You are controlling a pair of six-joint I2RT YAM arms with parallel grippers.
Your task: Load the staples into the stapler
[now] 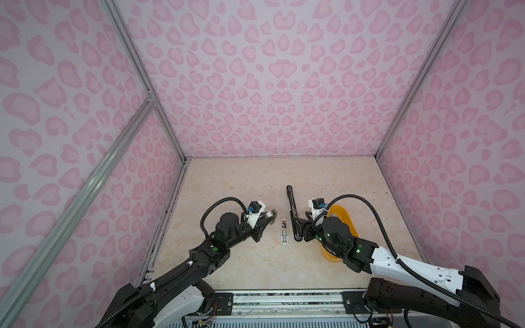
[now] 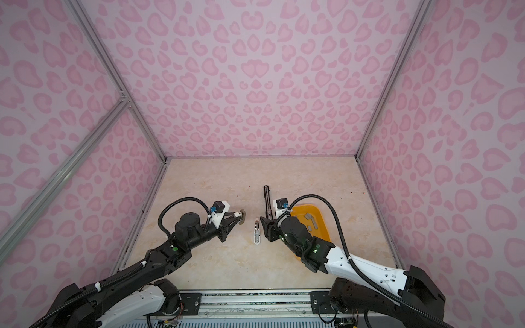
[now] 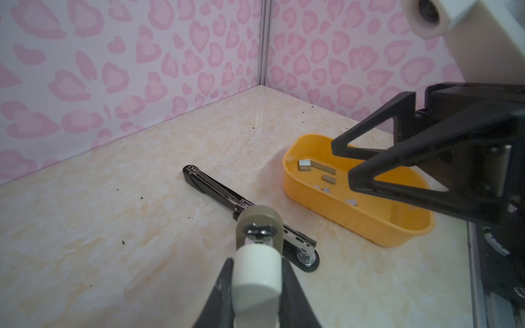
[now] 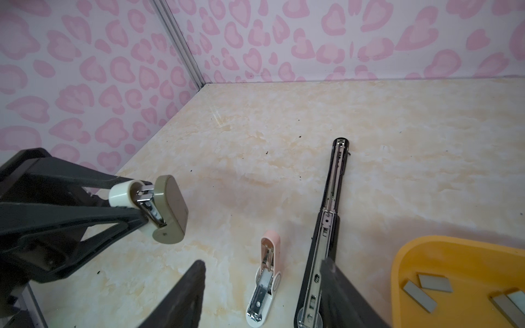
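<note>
Left gripper (image 4: 133,207) is clamped tight on the olive stapler (image 4: 170,210), gripped at its white end. The olive part is swung open and the metal channel is exposed. The stapler looks to be held clear of the table (image 1: 241,184).

Right gripper (image 4: 262,284) is spread wide with nothing held. In both top views it is seen just right of the pink stapler (image 1: 284,231), at the near end of the black stapler (image 1: 291,201). One finger overlaps the black stapler in the right wrist view; contact cannot be confirmed from that angle.

The pink stapler is laid flat and opened, between the two grippers. The black stapler is unfolded flat, running toward the back wall.

The staples (image 2: 308,217) are loose in the yellow tray (image 2: 324,224), on the table to the right of the black stapler and partly covered by the right arm. Several grey strips are seen there in the left wrist view (image 3: 305,164). None is seen at either gripper.
</note>
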